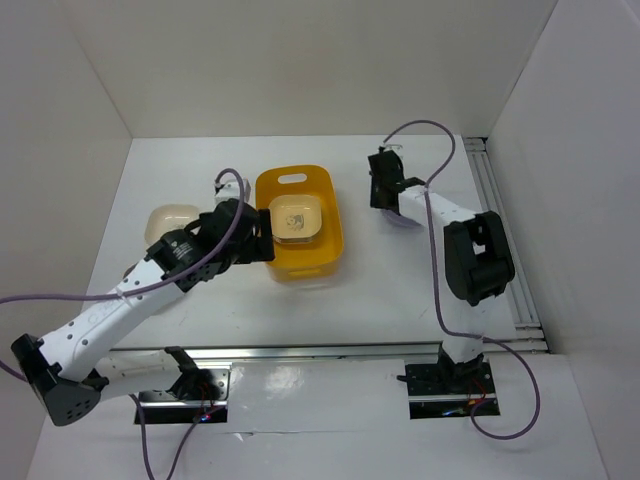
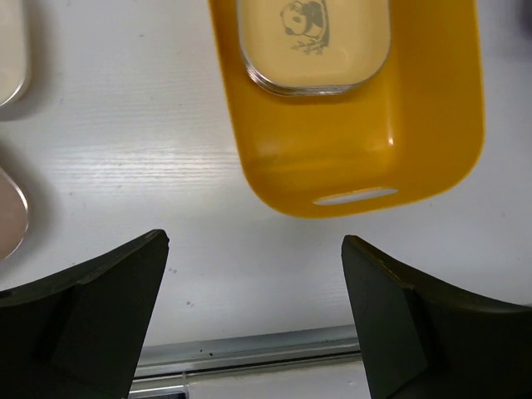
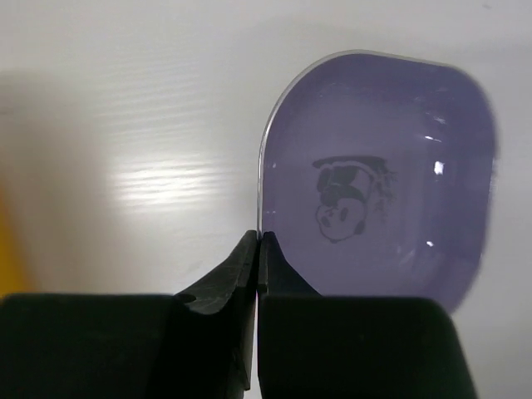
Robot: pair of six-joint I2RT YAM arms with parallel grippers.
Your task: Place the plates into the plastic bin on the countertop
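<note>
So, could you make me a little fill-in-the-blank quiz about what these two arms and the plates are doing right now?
1. The panda-print plate, whose rim the right claw pinches, is coloured ____.
2. The left claw stands ____, with nothing between its fingers.
3. The pale yellow plate lying in the orange plastic bin bears a print of a ____.
Missing words: lavender; open; panda.

Three white walls point(image 1: 300, 60) are closing in a white countertop point(image 1: 380, 290).
A metal rail point(image 1: 330, 351) is running along the near edge and a second rail point(image 1: 505, 240) along the right side; even light is lying on the surface and making a pale glare patch point(image 3: 166, 179).
</note>
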